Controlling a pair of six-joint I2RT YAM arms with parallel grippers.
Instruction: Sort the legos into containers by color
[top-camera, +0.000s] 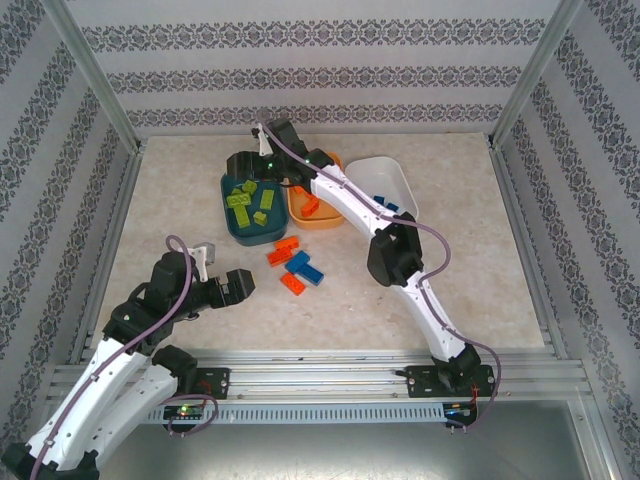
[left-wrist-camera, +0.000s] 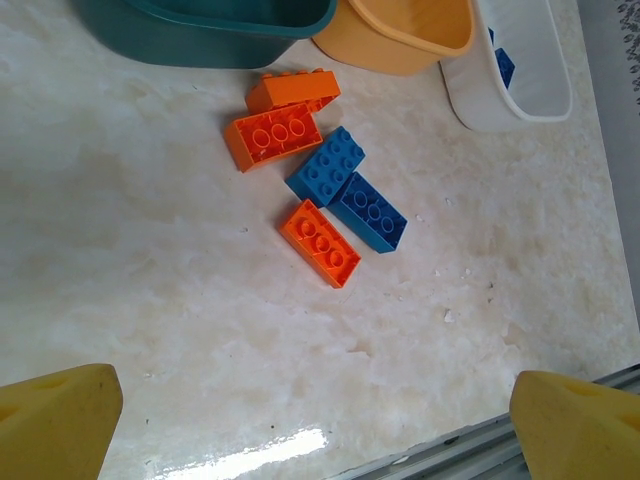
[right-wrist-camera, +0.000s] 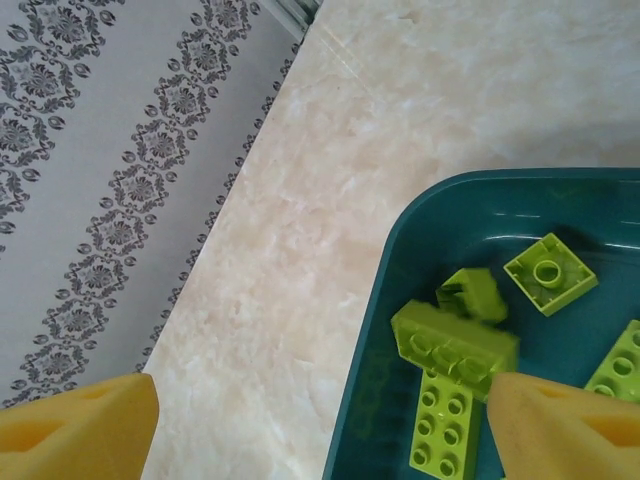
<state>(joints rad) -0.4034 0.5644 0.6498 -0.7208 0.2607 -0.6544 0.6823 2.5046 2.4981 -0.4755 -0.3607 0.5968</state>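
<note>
Five loose legos lie mid-table: three orange (left-wrist-camera: 275, 135) (left-wrist-camera: 295, 90) (left-wrist-camera: 320, 243) and two blue (left-wrist-camera: 327, 165) (left-wrist-camera: 370, 210). My left gripper (left-wrist-camera: 320, 430) hangs open above bare table, to the left of them (top-camera: 295, 268). The dark teal container (top-camera: 228, 225) holds several lime green legos (top-camera: 245, 198). My right gripper (right-wrist-camera: 320, 430) stands wide open over that tub's far left corner (right-wrist-camera: 400, 300). A blurred green brick (right-wrist-camera: 455, 345) lies tilted on a green plate (right-wrist-camera: 445, 430), right beside the right fingertip (right-wrist-camera: 565, 430). The orange container (top-camera: 320, 225) holds an orange lego (top-camera: 310, 205); the white container (top-camera: 385, 170) holds blue ones (left-wrist-camera: 505, 65).
The three tubs stand side by side at the back centre. Patterned walls and metal posts (top-camera: 95, 80) close in the left, right and far sides. A metal rail (top-camera: 320, 375) runs along the near edge.
</note>
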